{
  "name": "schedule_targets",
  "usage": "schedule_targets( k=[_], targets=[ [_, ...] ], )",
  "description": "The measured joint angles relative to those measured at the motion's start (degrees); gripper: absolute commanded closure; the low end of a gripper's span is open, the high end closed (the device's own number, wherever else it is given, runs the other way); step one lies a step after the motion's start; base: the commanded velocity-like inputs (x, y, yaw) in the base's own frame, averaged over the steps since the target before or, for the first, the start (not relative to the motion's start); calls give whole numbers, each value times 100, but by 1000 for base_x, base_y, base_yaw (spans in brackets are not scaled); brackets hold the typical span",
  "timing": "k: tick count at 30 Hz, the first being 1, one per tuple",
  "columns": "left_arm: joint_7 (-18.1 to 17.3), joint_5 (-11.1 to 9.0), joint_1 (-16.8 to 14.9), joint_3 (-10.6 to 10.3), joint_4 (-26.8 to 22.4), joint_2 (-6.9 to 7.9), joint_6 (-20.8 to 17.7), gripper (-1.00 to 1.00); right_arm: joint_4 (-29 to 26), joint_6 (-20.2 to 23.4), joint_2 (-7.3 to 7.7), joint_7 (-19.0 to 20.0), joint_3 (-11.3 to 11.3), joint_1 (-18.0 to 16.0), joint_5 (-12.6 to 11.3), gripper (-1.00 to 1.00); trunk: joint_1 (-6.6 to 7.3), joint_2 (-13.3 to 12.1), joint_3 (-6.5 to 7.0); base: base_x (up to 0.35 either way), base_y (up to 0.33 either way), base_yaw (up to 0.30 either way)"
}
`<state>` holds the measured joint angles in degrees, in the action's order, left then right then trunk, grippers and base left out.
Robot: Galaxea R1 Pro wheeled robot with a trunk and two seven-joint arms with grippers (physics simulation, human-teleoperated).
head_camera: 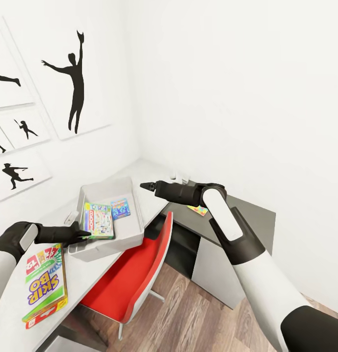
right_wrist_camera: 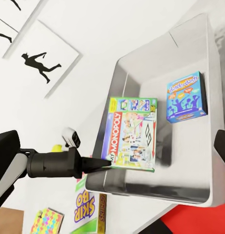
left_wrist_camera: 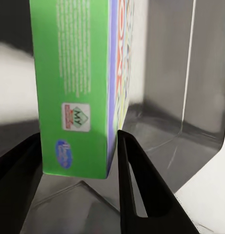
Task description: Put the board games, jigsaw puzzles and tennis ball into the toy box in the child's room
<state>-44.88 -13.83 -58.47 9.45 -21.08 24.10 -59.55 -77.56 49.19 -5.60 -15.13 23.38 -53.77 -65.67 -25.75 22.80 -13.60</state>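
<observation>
The pale grey-white plastic toy box [head_camera: 135, 230] sits on the long light grey-white table [head_camera: 91, 278], close to the table's front edge, above the red chair [head_camera: 135, 278]. The left gripper [head_camera: 87, 237] reaches over the box's near rim, its two black fingers [left_wrist_camera: 136, 190] clamped on the edge of the flat white-green Monopoly game box [head_camera: 98, 220]. The left wrist view shows the box's green side panel [left_wrist_camera: 73, 87] squeezed between the fingers, with the bin's inner walls behind it. From the right wrist view the Monopoly box [right_wrist_camera: 132, 134] hangs tilted inside the bin [right_wrist_camera: 200, 190], its held edge up at the rim by the left gripper [right_wrist_camera: 105, 163]; whether its far edge touches the floor cannot be told. A small blue game box [right_wrist_camera: 186, 97] lies flat on the bin floor toward the far wall, apart from the Monopoly box. The white Skip-Bo game box [head_camera: 44, 283] lies flat on the table beside the bin, near the table's front edge. A multicoloured jigsaw puzzle square [right_wrist_camera: 44, 222] lies on the table past the Skip-Bo box. A small yellow-green ball [right_wrist_camera: 56, 147] peeks out behind the left arm. Another multicoloured square [head_camera: 198, 210] lies on the lower dark grey cabinet [head_camera: 252, 210], beside the right arm. The right gripper [head_camera: 145, 186] hovers in the air off the bin's far corner, holding nothing; whether its fingers are apart or together cannot be told. Black silhouette sports pictures [head_camera: 73, 73] hang on the white wall.
</observation>
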Motion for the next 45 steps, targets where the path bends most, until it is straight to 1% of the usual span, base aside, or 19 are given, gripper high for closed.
schedule_targets(
  k=[3,6,45],
  targets=[
    [-4,61,-6,5,3,0,-1,100,0,1,5,0,-1,0,0,-100,0,0,0,0,0,0],
    [-4,74,-8,6,3,0,-1,100,0,2,7,0,1,-1,0,-100,0,0,0,0,0,0],
    [-7,65,-12,3,5,2,-25,100,35,3,-4,8,7,-3,-1,-100,0,0,0,0,0,0]
  ],
)
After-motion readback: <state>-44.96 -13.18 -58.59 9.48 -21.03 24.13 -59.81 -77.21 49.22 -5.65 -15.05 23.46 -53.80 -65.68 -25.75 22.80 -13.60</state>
